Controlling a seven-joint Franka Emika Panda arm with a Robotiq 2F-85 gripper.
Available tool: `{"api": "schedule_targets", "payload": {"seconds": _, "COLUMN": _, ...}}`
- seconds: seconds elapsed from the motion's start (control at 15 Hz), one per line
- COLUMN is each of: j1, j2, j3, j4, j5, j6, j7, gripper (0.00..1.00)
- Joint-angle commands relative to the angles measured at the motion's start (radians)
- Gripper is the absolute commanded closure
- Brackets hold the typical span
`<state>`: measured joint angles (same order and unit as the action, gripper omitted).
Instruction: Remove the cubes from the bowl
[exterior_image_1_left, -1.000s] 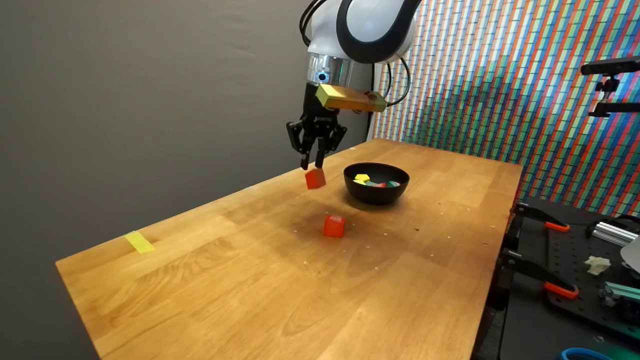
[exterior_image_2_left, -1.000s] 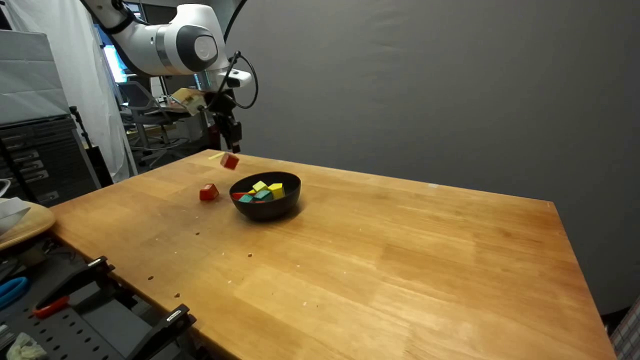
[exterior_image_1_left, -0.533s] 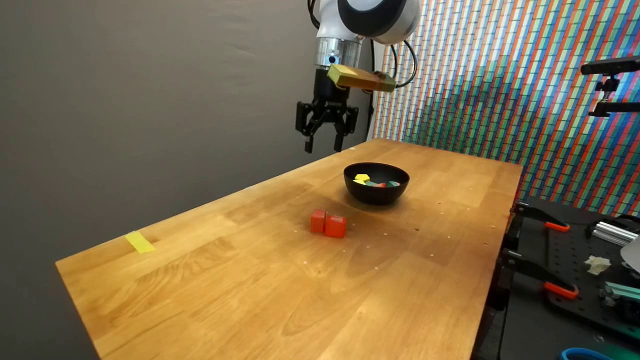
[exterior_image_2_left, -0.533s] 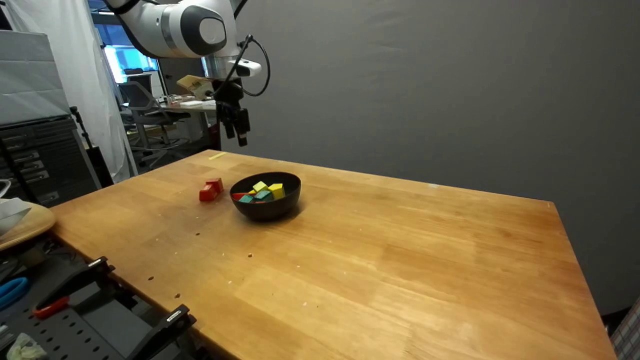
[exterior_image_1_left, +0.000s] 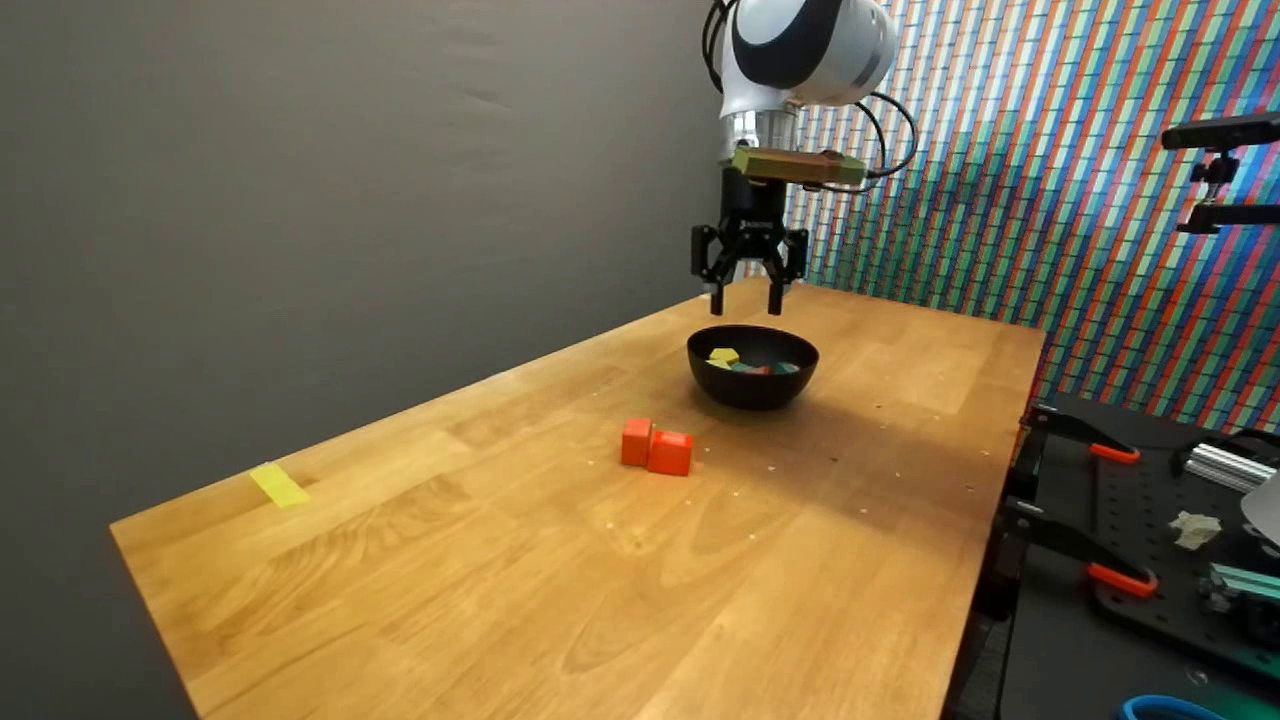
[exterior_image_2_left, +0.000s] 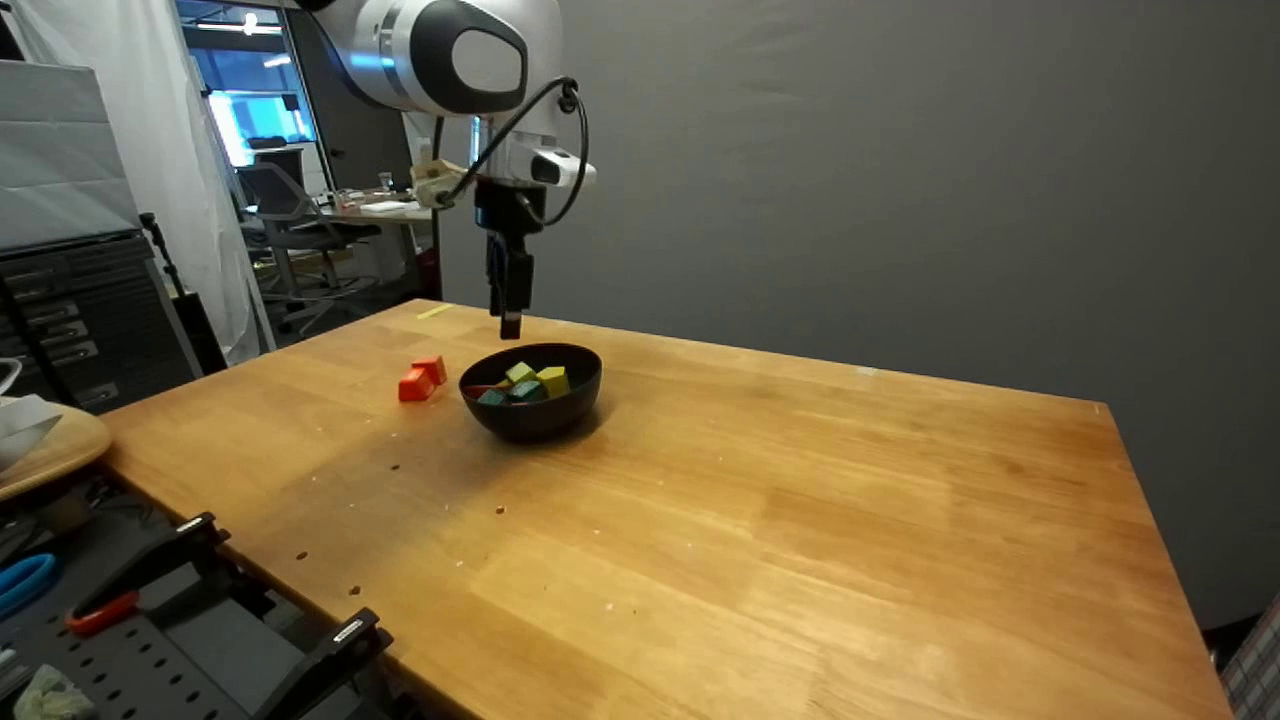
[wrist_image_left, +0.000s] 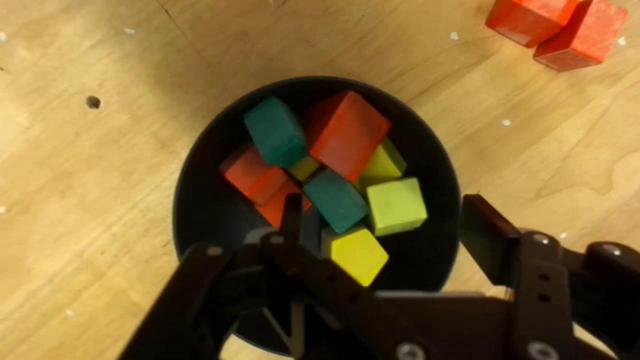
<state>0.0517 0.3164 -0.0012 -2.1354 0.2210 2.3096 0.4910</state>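
The black bowl (exterior_image_1_left: 750, 392) stands on the table in both exterior views. In the wrist view it holds several cubes: red (wrist_image_left: 350, 137), teal (wrist_image_left: 336, 200), yellow-green (wrist_image_left: 397, 206) and yellow (wrist_image_left: 359, 256) ones, piled at angles. Two red cubes, one (exterior_image_1_left: 636, 442) beside another (exterior_image_1_left: 670, 454), sit close together on the wood outside the bowl. Above the bowl hangs my gripper (exterior_image_1_left: 746, 306), pointing down, its fingers apart with nothing held. From the wrist, the gripper (wrist_image_left: 383, 207) partly covers the bowl's lower part, where some contents are hidden.
Yellow tape (exterior_image_1_left: 280, 484) is stuck near the table's edge. Two clamps, one of them (exterior_image_2_left: 335, 665) near the front, grip the table's side by a black perforated board (exterior_image_2_left: 130, 660). A round wooden board (exterior_image_2_left: 75, 445) stands at the far side of that edge.
One second ago a red cube hung at my nearly closed fingertips; it now rests beside the other red cube. The gripper has opened, risen, then moved across and down over the bowl.
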Motion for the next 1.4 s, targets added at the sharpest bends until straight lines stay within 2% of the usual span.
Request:
{"api": "schedule_targets", "payload": {"seconds": 0.0, "j1": -0.030, "j2": 0.010, "j3": -0.015, "j4": -0.025, "j5": 0.080, "j6": 0.012, "j7": 0.002, "gripper": 0.51}}
{"api": "schedule_targets", "payload": {"seconds": 0.07, "j1": -0.037, "j2": 0.018, "j3": -0.018, "j4": -0.029, "j5": 0.103, "j6": 0.023, "j7": 0.011, "gripper": 0.49}}
{"api": "schedule_targets", "payload": {"seconds": 0.13, "j1": -0.042, "j2": 0.025, "j3": -0.021, "j4": -0.029, "j5": 0.120, "j6": 0.033, "j7": 0.015, "gripper": 0.57}}
{"api": "schedule_targets", "payload": {"seconds": 0.27, "j1": -0.042, "j2": 0.042, "j3": -0.027, "j4": -0.026, "j5": 0.140, "j6": 0.055, "j7": 0.027, "gripper": 0.59}}
{"api": "schedule_targets", "payload": {"seconds": 0.33, "j1": -0.037, "j2": 0.050, "j3": -0.029, "j4": -0.025, "j5": 0.144, "j6": 0.074, "j7": 0.037, "gripper": 0.50}}
{"api": "schedule_targets", "payload": {"seconds": 0.47, "j1": -0.026, "j2": 0.064, "j3": -0.032, "j4": -0.026, "j5": 0.145, "j6": 0.116, "j7": 0.062, "gripper": 0.45}}
{"api": "schedule_targets", "payload": {"seconds": 0.6, "j1": -0.012, "j2": 0.077, "j3": -0.038, "j4": -0.029, "j5": 0.128, "j6": 0.162, "j7": 0.097, "gripper": 0.44}}
{"api": "schedule_targets", "payload": {"seconds": 0.73, "j1": 0.003, "j2": 0.091, "j3": -0.044, "j4": -0.030, "j5": 0.111, "j6": 0.209, "j7": 0.131, "gripper": 0.49}}
{"api": "schedule_targets", "payload": {"seconds": 0.8, "j1": 0.010, "j2": 0.098, "j3": -0.046, "j4": -0.030, "j5": 0.104, "j6": 0.231, "j7": 0.147, "gripper": 0.59}}
{"api": "schedule_targets", "payload": {"seconds": 0.93, "j1": 0.023, "j2": 0.111, "j3": -0.051, "j4": -0.027, "j5": 0.091, "j6": 0.262, "j7": 0.177, "gripper": 0.59}}
{"api": "schedule_targets", "payload": {"seconds": 1.0, "j1": 0.028, "j2": 0.116, "j3": -0.052, "j4": -0.025, "j5": 0.088, "j6": 0.273, "j7": 0.189, "gripper": 0.65}}
{"api": "schedule_targets", "payload": {"seconds": 1.07, "j1": 0.034, "j2": 0.121, "j3": -0.053, "j4": -0.023, "j5": 0.085, "j6": 0.284, "j7": 0.200, "gripper": 0.61}}
{"api": "schedule_targets", "payload": {"seconds": 1.13, "j1": 0.038, "j2": 0.123, "j3": -0.055, "j4": -0.022, "j5": 0.080, "j6": 0.291, "j7": 0.210, "gripper": 0.62}}
{"api": "schedule_targets", "payload": {"seconds": 1.33, "j1": 0.050, "j2": 0.131, "j3": -0.062, "j4": -0.021, "j5": 0.061, "j6": 0.307, "j7": 0.239, "gripper": 0.56}}
